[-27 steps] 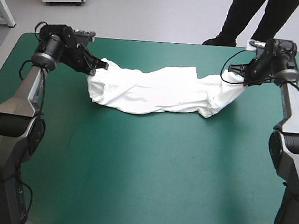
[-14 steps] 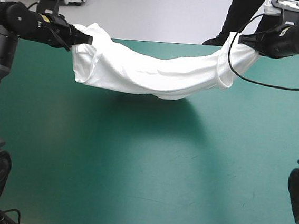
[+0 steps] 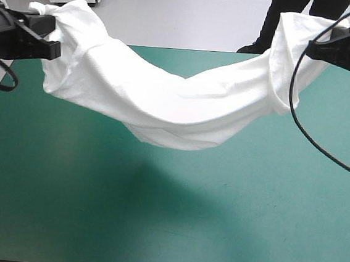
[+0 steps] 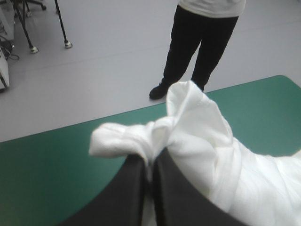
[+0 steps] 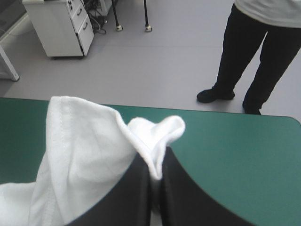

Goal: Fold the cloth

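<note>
The white T-shirt (image 3: 172,100) hangs in the air above the teal-green table (image 3: 166,223), stretched between both arms and sagging in the middle. My left gripper (image 3: 54,48) is shut on its left end, high over the table's far left. My right gripper (image 3: 310,50) is shut on the right end, high over the far right. In the left wrist view the black fingers (image 4: 127,197) pinch a bunched fold of the T-shirt (image 4: 197,136), my left gripper (image 4: 149,162) all but shut. The right wrist view shows my right gripper (image 5: 153,176) clamped on a hem of the T-shirt (image 5: 84,150).
The table's far edge (image 3: 189,49) lies beyond the hanging shirt. A shadow of the shirt falls on the cover near the table's middle (image 3: 176,187).
Both arms have risen and drawn nearer the camera, lifting the T-shirt off the table. Earlier it lay along the far part of the cover; now it hangs free.
</note>
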`<state>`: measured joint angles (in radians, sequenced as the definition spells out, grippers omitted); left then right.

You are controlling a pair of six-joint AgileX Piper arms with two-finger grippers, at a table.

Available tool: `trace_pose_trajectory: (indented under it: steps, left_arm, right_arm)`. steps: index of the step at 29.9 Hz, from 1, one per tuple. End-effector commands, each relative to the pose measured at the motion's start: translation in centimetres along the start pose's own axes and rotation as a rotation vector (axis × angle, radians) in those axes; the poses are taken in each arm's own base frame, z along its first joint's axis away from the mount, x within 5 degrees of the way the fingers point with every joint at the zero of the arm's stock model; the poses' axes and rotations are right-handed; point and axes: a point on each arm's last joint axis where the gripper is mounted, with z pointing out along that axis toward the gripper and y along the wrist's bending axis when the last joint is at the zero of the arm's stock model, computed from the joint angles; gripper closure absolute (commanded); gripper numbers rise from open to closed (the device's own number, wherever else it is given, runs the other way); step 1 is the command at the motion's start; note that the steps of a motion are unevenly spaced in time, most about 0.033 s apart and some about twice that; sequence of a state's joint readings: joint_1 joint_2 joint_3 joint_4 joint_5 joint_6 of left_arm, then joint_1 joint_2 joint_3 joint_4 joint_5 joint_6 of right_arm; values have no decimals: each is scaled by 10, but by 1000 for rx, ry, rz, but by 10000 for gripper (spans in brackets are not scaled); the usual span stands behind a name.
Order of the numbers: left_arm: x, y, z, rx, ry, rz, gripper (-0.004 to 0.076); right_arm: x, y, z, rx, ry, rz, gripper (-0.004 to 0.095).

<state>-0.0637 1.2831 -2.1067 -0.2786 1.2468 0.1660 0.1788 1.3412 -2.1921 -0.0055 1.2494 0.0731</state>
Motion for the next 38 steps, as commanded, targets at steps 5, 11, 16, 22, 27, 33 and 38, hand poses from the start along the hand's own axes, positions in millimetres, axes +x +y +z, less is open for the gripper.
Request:
trace_pose_trajectory:
  steps: [5,11,16,22,27,33,38]
  left_arm:
    - [-7,-21,-64,34,-188,42,734]
    - [21,-18,-53,20,-12,-2,734]
    - [75,-13,-22,28,168,-64,734]
    - [135,-2,42,40,288,-178,734]
    - [164,13,101,26,395,-215,734]
    - [182,31,164,-12,422,-227,734]
    - [206,43,207,-34,488,-253,734]
  right_arm:
    - [-2,1,-65,-27,-134,13,924]
    - [38,2,-63,-54,5,35,921]
    - [98,-4,-42,-11,187,66,921]
    - [153,-11,17,31,290,55,921]
    - [183,-19,83,103,339,64,921]
    - [201,-19,156,104,383,51,921]
    - [220,-22,206,118,449,82,921]
